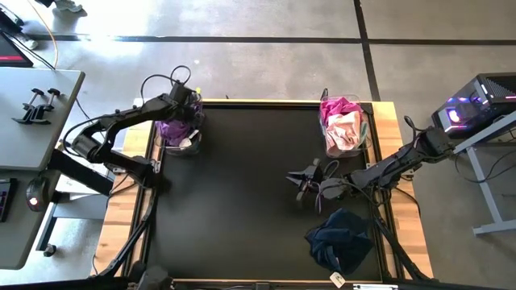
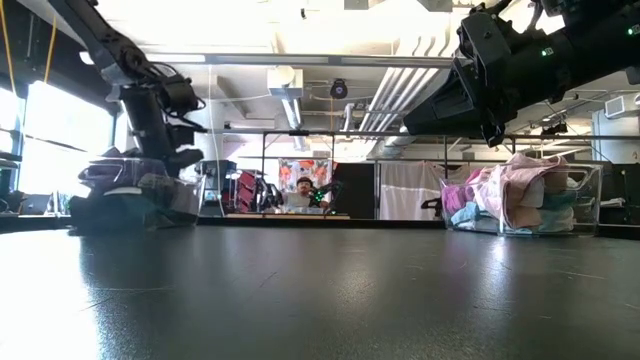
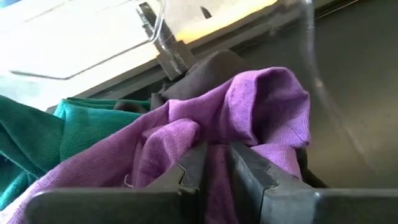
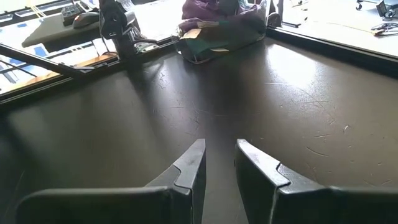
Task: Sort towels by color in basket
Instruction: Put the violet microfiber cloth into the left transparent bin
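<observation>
A clear basket (image 1: 179,133) at the table's far left holds a purple towel (image 3: 249,106), a dark green towel (image 3: 37,130) and a dark one (image 3: 205,68). My left gripper (image 1: 185,109) is over this basket, shut on the purple towel. A second clear basket (image 1: 345,125) at the far right holds magenta and peach-pink towels (image 2: 520,195). A navy towel (image 1: 339,238) lies crumpled on the table near the right front. My right gripper (image 1: 305,181) hovers over the bare table, left of and beyond the navy towel, slightly open and empty. My left gripper pinches a raised fold of the purple towel (image 3: 217,158) between its two fingers (image 3: 196,168). It comes from above, slanting down into the basket. The towel lies bunched on the other cloths in the basket, slack.
The black table top (image 1: 242,185) lies bare between the two baskets. Wooden borders (image 1: 403,209) run along the table's left and right sides. A desk with clamps (image 1: 36,105) stands to the left of the table, and a person sits in the room beyond (image 2: 303,190).
</observation>
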